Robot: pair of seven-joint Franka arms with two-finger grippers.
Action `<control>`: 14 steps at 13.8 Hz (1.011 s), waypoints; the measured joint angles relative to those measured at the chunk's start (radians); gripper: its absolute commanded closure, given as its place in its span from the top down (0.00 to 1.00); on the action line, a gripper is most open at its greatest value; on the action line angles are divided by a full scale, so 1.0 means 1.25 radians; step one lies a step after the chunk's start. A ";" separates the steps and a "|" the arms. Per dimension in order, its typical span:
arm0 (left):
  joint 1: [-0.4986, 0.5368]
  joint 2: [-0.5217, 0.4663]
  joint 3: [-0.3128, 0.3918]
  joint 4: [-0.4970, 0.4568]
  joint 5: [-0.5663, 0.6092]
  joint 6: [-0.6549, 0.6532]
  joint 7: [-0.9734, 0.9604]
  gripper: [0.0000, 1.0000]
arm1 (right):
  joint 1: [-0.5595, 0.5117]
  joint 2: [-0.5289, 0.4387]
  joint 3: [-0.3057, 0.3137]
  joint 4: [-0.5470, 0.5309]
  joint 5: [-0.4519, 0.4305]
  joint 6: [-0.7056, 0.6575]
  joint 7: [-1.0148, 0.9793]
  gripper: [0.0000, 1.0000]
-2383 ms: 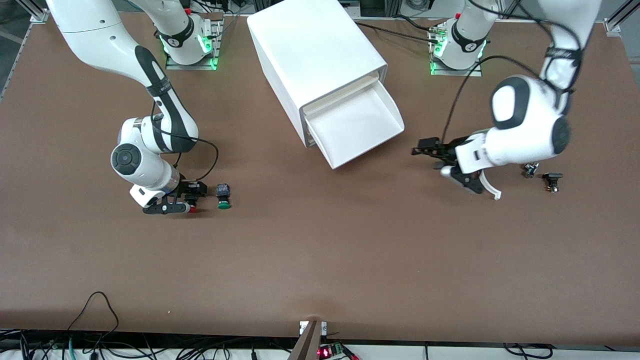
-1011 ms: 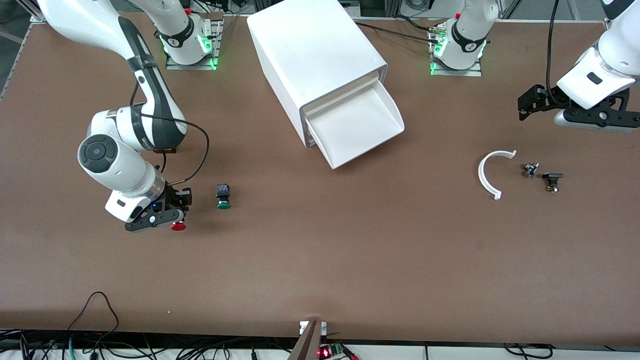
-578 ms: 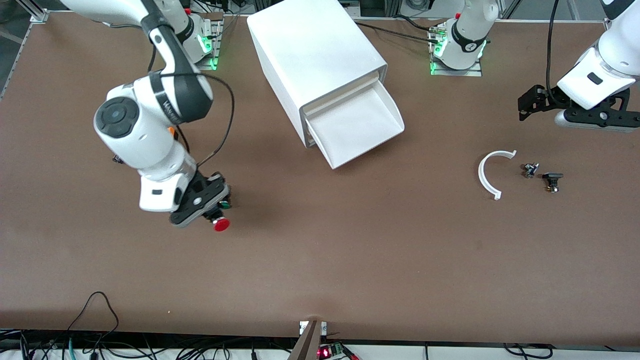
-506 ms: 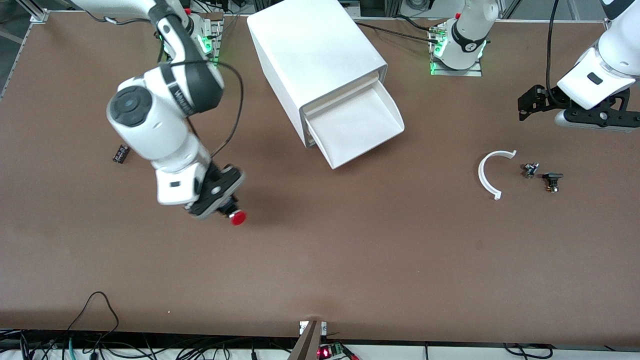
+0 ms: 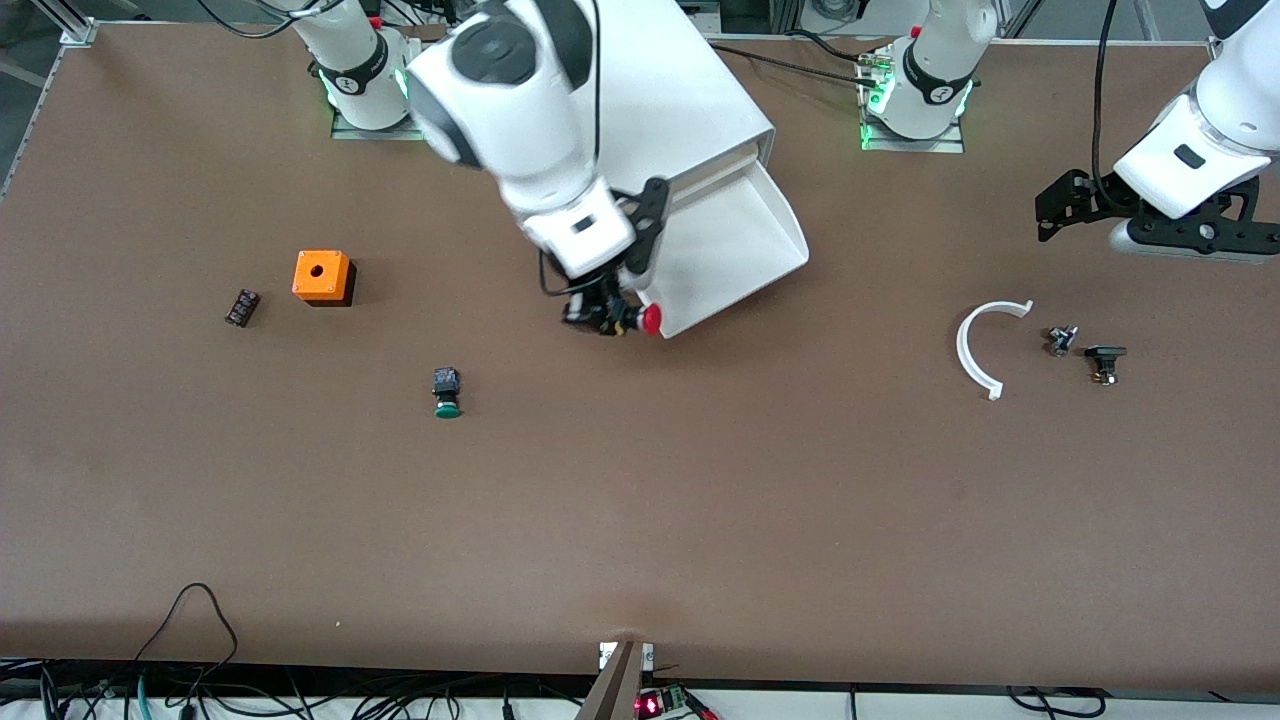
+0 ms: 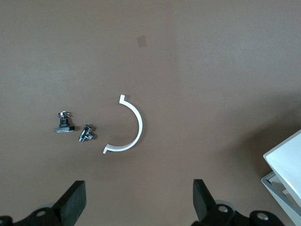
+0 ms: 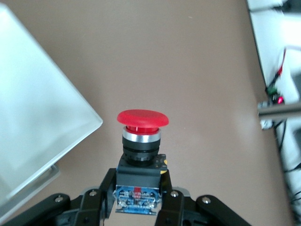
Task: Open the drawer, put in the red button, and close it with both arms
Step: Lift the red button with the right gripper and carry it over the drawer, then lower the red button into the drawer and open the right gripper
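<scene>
The drawer [image 5: 775,215] stands pulled out of the white cabinet [image 5: 700,90], its tray bare. My right gripper [image 5: 603,312] is shut on the black body of the red button [image 5: 650,319] and holds it in the air by the drawer's front corner toward the right arm's end. In the right wrist view the gripper [image 7: 139,184] clamps the body, with the red button's cap [image 7: 142,118] pointing away beside the drawer [image 7: 33,122]. My left gripper [image 5: 1185,238] waits open and empty in the air over the left arm's end of the table; its open gripper [image 6: 139,207] also shows in its wrist view.
A green button [image 5: 446,392], an orange cube [image 5: 321,276] and a small black part [image 5: 241,307] lie toward the right arm's end. A white arc [image 5: 985,345] and two small parts [image 5: 1060,340] [image 5: 1104,360] lie under the left gripper; the arc [image 6: 129,127] shows in its wrist view.
My right arm lifted the red button from beside the green button and carried it to the drawer's front corner. My left gripper withdrew from over the white arc, then held still.
</scene>
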 measured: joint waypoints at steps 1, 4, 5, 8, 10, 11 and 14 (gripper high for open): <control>0.000 0.001 0.000 0.000 0.000 0.000 0.000 1.00 | 0.031 0.005 0.001 0.002 -0.028 -0.015 -0.014 0.16; 0.000 0.015 0.000 -0.001 0.000 0.000 0.000 1.00 | 0.094 0.036 0.000 0.009 -0.047 -0.028 -0.061 0.18; 0.000 0.020 0.000 -0.001 0.000 0.000 0.000 1.00 | 0.105 0.051 -0.001 0.015 -0.047 -0.028 -0.076 0.18; 0.000 0.025 0.001 -0.001 0.000 0.000 0.000 1.00 | 0.130 0.092 -0.001 0.032 -0.047 -0.028 -0.102 0.18; 0.000 0.025 0.001 -0.001 0.000 0.000 0.000 1.00 | 0.137 0.110 -0.001 0.034 -0.047 -0.032 -0.125 0.18; 0.000 0.025 0.001 0.000 0.000 0.000 0.000 1.00 | 0.137 0.118 -0.001 0.034 -0.047 -0.034 -0.131 0.18; 0.000 0.025 0.001 0.000 0.000 0.000 0.000 1.00 | 0.143 0.147 -0.001 0.035 -0.047 -0.034 -0.139 0.18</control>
